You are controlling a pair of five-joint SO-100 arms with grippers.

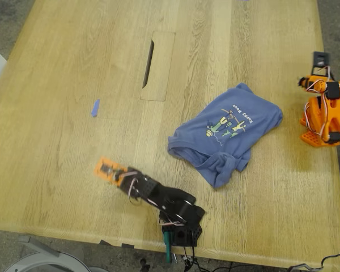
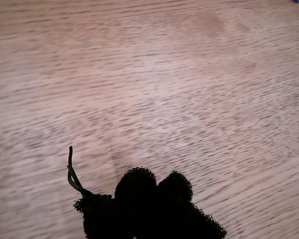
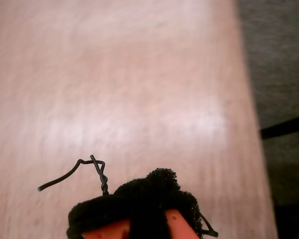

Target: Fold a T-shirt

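Soft, even light. The bench (image 1: 73, 170) shows pale glare; the second wrist view is blurry, with faint shadows.

Setting: an office or lab meeting room, by appearance. Evidence: large light-oak table (image 1: 73, 141) with a recessed cable-access flap (image 1: 157, 65) of the conference-table kind; grey, flecked carpet-like floor (image 1: 5, 17) past the table edges; a scrap of blue tape (image 1: 94, 107) on the wood; my two small arms mounted at the table's rim, cables trailing off the near edge.
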